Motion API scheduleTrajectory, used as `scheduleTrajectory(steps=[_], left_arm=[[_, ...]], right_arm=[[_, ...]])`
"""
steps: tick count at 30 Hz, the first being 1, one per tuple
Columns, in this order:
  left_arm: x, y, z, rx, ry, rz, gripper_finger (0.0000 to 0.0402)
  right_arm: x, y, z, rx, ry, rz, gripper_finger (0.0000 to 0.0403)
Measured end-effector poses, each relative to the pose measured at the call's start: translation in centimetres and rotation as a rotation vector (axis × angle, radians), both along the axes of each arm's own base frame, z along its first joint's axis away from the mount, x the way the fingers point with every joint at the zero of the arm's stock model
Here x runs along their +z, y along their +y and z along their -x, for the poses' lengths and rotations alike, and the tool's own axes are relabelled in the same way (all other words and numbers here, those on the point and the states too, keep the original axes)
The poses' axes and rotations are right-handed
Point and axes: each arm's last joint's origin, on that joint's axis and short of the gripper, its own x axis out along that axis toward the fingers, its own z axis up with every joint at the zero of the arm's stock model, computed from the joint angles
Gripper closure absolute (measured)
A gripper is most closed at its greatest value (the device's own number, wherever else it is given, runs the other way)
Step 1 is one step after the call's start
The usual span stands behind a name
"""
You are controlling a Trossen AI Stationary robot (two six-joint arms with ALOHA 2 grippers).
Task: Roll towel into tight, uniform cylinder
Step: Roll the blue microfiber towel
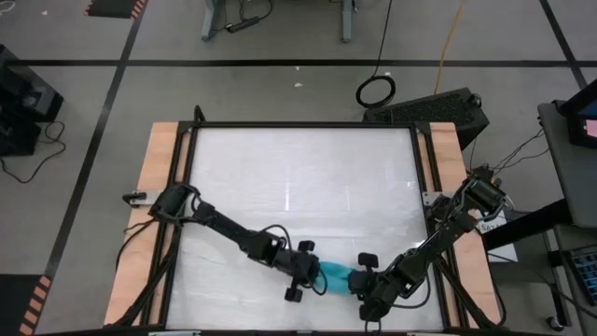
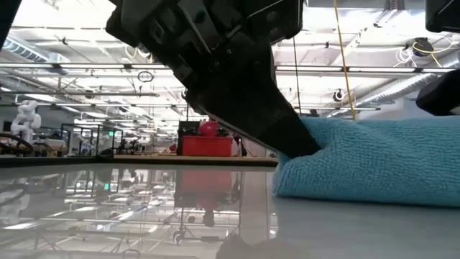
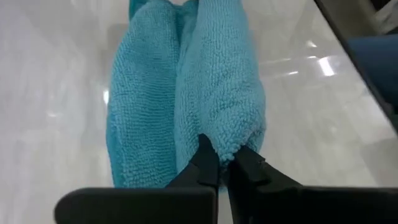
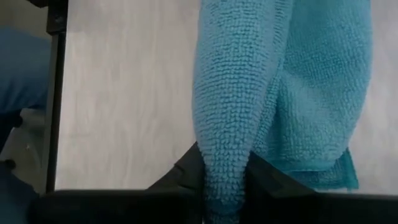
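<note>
The turquoise towel [image 1: 338,277] lies bunched into a short, thick roll on the white tabletop near its front edge, between my two grippers. My left gripper [image 1: 312,276] is shut on the towel's left end. My right gripper [image 1: 366,283] is shut on its right end. In the low view the towel [image 2: 374,162] rests on the table with the left gripper's dark fingers [image 2: 280,133] entering it from the left. The left wrist view shows two rolled folds [image 3: 186,93] side by side. My left gripper pinches a thick fold at the towel's left end [image 3: 229,144] between its two fingers. The fingers come slanting down from the table's left, along the roll. The towel rests on the table. My right gripper pinches a rolled fold at the towel's right end [image 4: 225,163] between its two fingers, several layers thick. The fingers come from the table's right, along the roll. The rest of the towel lies on the table beyond them.
The white tabletop [image 1: 298,187] stretches free toward the far edge. A black frame [image 1: 303,124] and wooden side strips [image 1: 159,187] border it. The towel lies close to the front edge.
</note>
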Motion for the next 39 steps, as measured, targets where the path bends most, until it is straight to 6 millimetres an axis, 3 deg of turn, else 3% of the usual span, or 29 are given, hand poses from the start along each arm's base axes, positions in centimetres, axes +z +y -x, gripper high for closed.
scheduleTrajectory(steps=[6, 17, 30, 39], left_arm=[[-0.1, 0.8, -0.1, 0.023, 0.057, 0.069, 0.0392], [-0.4, 1.5, 0.0, 0.039, 0.119, 0.09, 0.0392], [-0.4, 2.5, -0.4, 0.052, 0.124, 0.105, 0.0392], [-0.4, 2.7, -0.4, 0.05, 0.127, 0.116, 0.0392]], right_arm=[[-0.1, -0.2, 0.2, -0.031, 0.024, 0.013, 0.0313], [1.0, -0.2, 1.7, 0.086, -0.006, 0.143, 0.0212], [1.9, 0.9, 3.3, 0.248, -0.211, 0.431, 0.0204], [2.1, 1.5, 2.5, 0.337, -0.317, 0.521, 0.0204]])
